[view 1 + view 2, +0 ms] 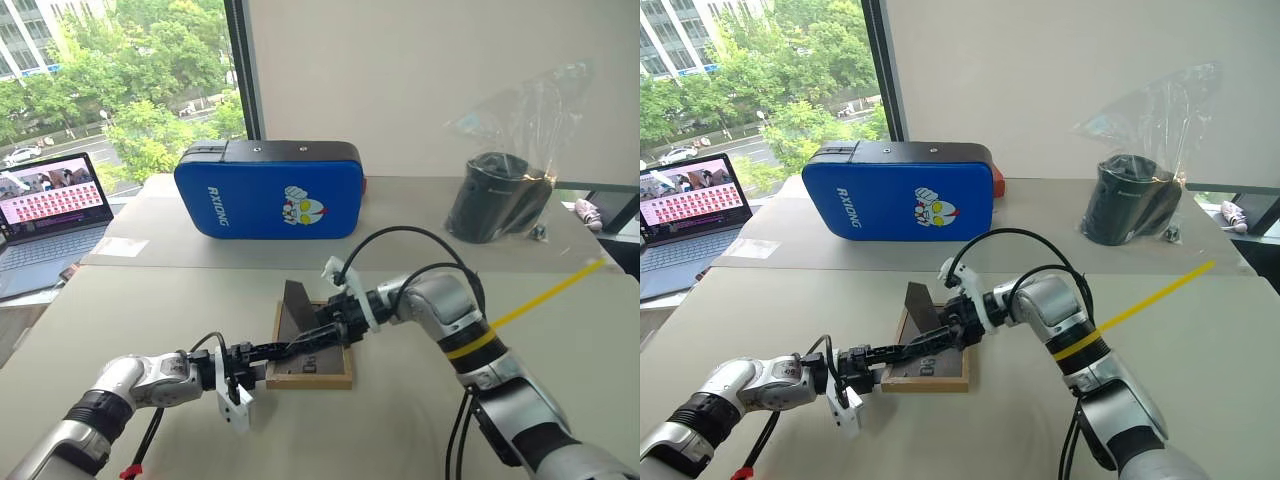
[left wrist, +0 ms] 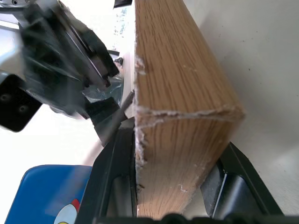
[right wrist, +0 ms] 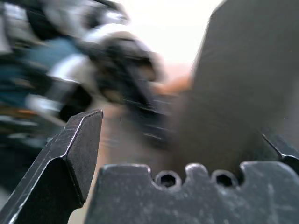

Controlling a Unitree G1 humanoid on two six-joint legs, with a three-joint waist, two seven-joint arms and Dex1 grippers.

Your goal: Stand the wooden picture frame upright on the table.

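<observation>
The wooden picture frame lies back-up on the table, its dark stand folded out and rising, with the left gripper pinching the frame's near-left wooden edge between its two fingers. The right gripper hangs just over the frame beside the stand, its fingers spread wide with nothing between them. Well beyond both grippers, a black container wrapped in a clear plastic bag stands beside a blue pad; I cannot tell what it contains.

The left gripper is blurred in the right wrist view.
</observation>
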